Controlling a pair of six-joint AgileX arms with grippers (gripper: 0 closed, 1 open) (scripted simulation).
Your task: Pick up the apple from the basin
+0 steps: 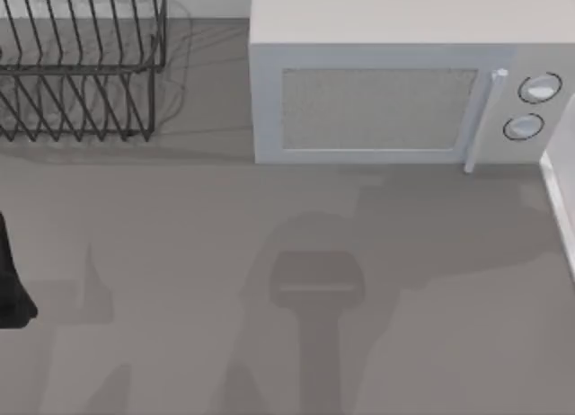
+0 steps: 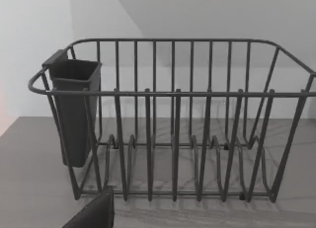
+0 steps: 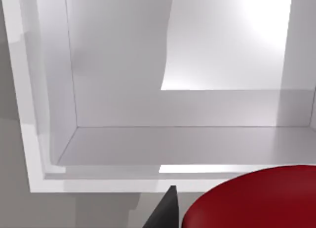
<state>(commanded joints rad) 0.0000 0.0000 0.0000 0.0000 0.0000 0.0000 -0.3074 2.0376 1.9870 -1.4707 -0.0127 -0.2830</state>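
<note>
One arm working: right wrist view has the apple close under the camera, above the white basin. Can't tell finger state. Lift straight up, clear the rim. Left arm parked at 9 o'clock.

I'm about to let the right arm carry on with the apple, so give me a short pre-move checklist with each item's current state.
1. Glossy red apple near the right wrist camera: ok, it looms large and close.
2. Right gripper closed on the apple: cannot tell; one dark finger sits beside it.
3. White basin below the apple: ok, rim and floor visible.
4. Left arm parked at the table's left edge: ok.
5. White microwave door shut: ok.
6. Dark wire dish rack undisturbed: ok.
</note>
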